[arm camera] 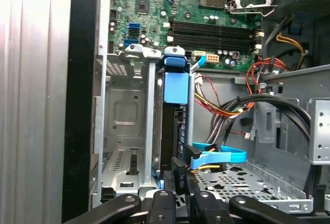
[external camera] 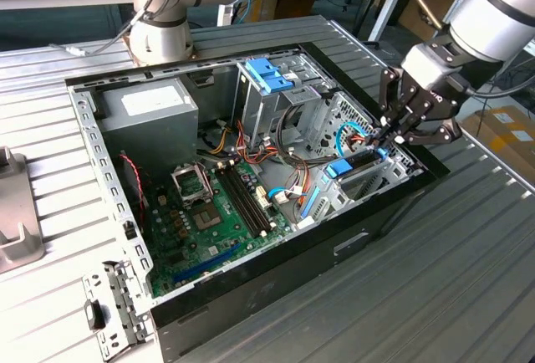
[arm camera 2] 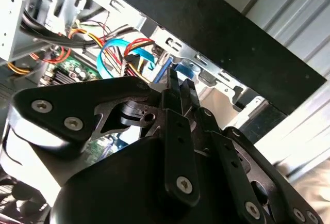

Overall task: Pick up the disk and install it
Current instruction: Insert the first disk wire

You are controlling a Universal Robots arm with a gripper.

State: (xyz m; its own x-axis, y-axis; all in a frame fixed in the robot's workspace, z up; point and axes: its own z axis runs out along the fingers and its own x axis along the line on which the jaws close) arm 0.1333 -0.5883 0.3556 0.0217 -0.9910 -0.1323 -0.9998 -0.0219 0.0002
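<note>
The disk [external camera: 361, 167] stands on edge in the drive cage at the open computer case's edge, on the exterior view's right, with its blue bracket [external camera: 341, 168] facing the motherboard. In the first wrist view the disk [arm camera: 169, 128] is a dark slab between the cage rails under its blue bracket [arm camera: 175, 87]. My gripper [external camera: 393, 135] hangs over the cage end farthest from the motherboard. Its fingertips [arm camera 2: 176, 82] sit close together, shut, at the disk's end beside a blue data cable [arm camera: 219, 157]. Whether the tips touch the disk I cannot tell.
The black case wall [external camera: 334, 246] runs just below the cage. Inside lie the green motherboard [external camera: 209, 221], a grey power-supply box [external camera: 150, 108], bundled wires [external camera: 251, 141] and a blue ribbed latch [external camera: 267, 74]. A loose metal bracket [external camera: 113, 313] lies on the ribbed table.
</note>
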